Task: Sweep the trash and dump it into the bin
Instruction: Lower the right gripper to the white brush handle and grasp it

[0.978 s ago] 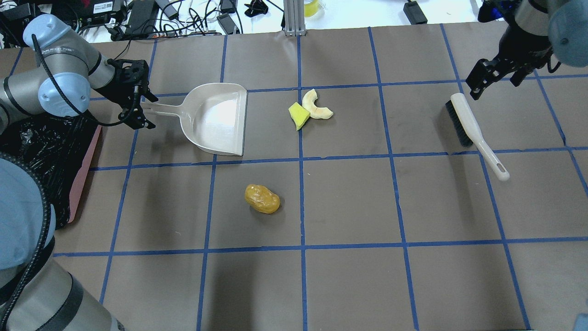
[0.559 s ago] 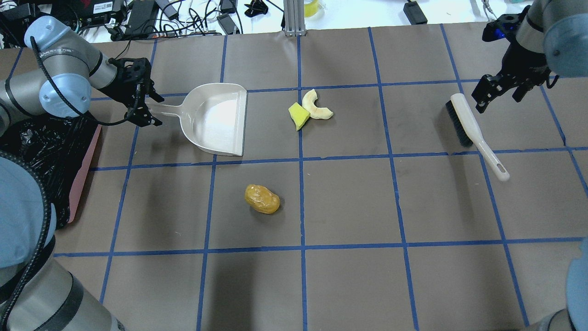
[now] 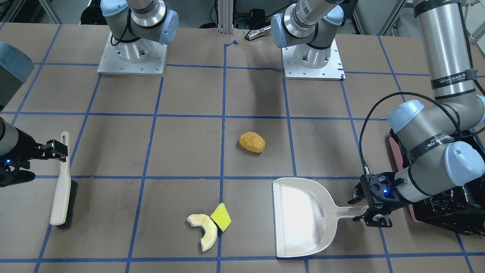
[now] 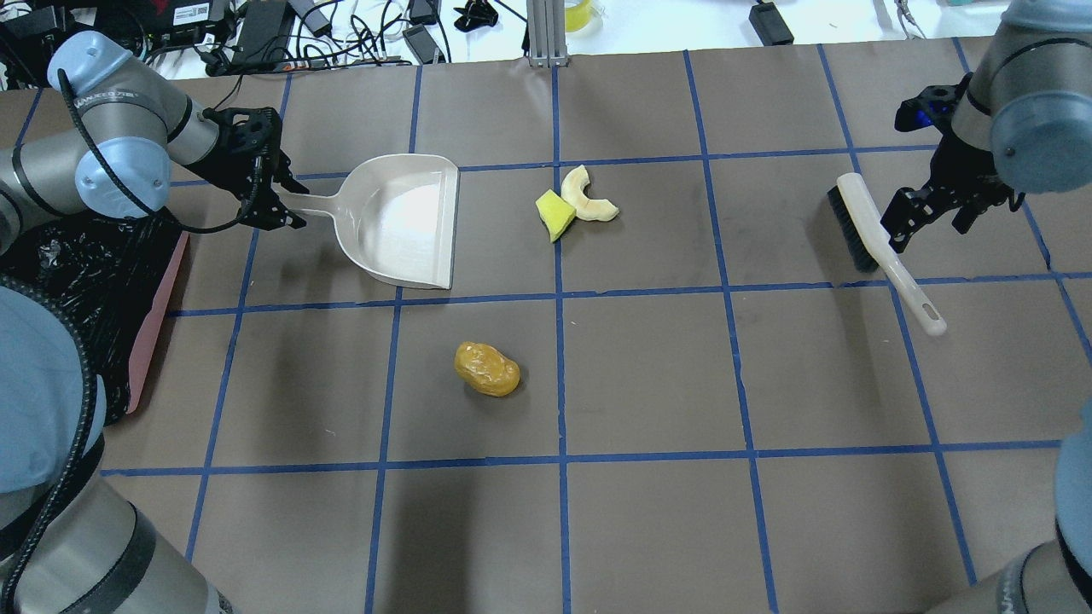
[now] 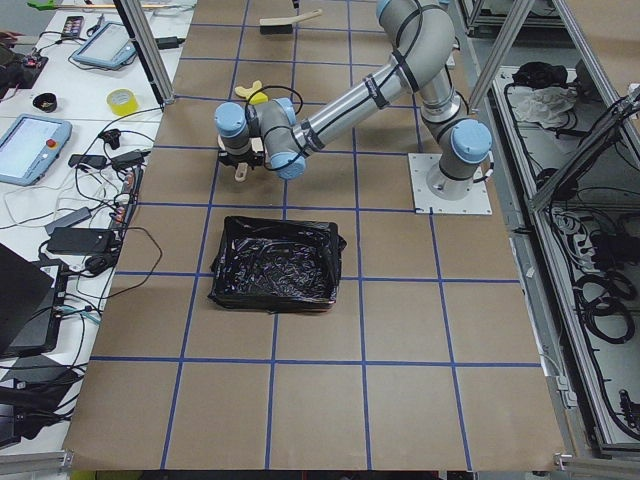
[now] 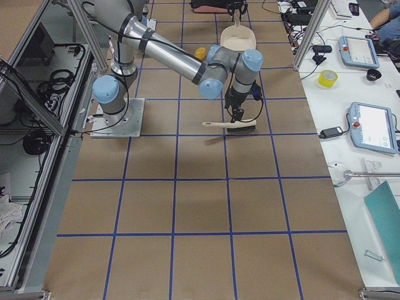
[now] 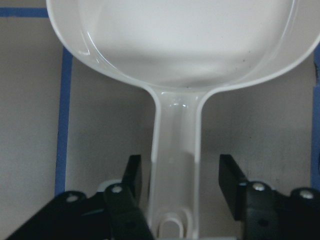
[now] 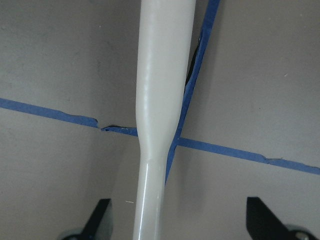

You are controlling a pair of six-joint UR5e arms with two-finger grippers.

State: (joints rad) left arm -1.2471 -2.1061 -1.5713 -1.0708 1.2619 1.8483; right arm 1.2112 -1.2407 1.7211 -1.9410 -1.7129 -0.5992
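Note:
The trash lies on the brown table: an orange-yellow lump [image 4: 486,369], a pale crescent slice [image 4: 587,194] and a yellow-green wedge [image 4: 554,214] touching it. The bin [image 4: 158,315], a pink tray lined with a black bag, sits at the left edge. My left gripper [image 4: 286,203] is open, its jaws on either side of the off-white dustpan's [image 4: 401,220] handle [image 7: 175,150], with gaps both sides. My right gripper [image 4: 926,226] is open above the white brush's [image 4: 870,230] handle [image 8: 160,100], which runs between the jaws.
Blue tape lines grid the table. Cables and power bricks [image 4: 256,26] lie beyond the far edge, with a metal post [image 4: 546,30] at the middle. Both arm bases [image 3: 132,53] stand at the robot's side.
My left gripper has barely moved along the dustpan handle. My right gripper has moved from beyond the brush's head to over its handle. The trash, dustpan and brush have not moved.

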